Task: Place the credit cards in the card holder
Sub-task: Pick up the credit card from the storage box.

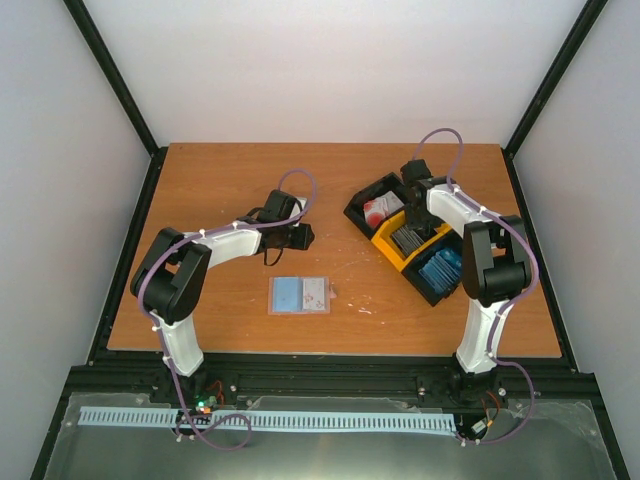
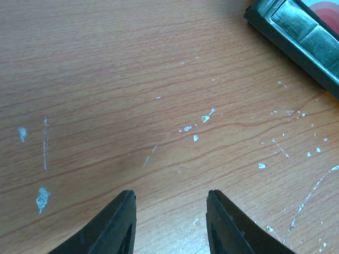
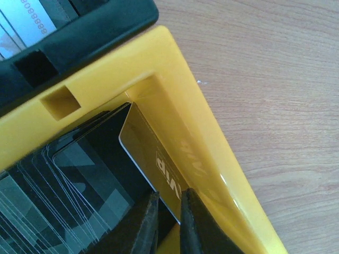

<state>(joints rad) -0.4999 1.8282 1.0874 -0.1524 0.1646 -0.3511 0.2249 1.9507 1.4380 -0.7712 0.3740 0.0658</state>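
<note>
The card holder (image 1: 299, 296) lies open on the table, pale blue inside, with a white-and-red card in one half. The credit cards sit in three bins: white-and-red (image 1: 378, 208), dark grey (image 1: 407, 239) and blue (image 1: 441, 269). My right gripper (image 1: 411, 214) reaches into the yellow bin (image 3: 204, 140); in the right wrist view the gripper (image 3: 169, 205) is shut on the edge of a card marked "VIP" (image 3: 151, 153), tilted up against the bin wall beside the dark stack (image 3: 63, 182). My left gripper (image 1: 302, 237) (image 2: 169, 203) is open and empty over bare wood, behind the holder.
The three bins stand in a slanted row at the right: black (image 1: 372, 195), yellow (image 1: 390, 250), black (image 1: 428, 290). A black bin corner (image 2: 294, 32) shows at the upper right of the left wrist view. Another black bin (image 3: 79, 34) adjoins the yellow one.
</note>
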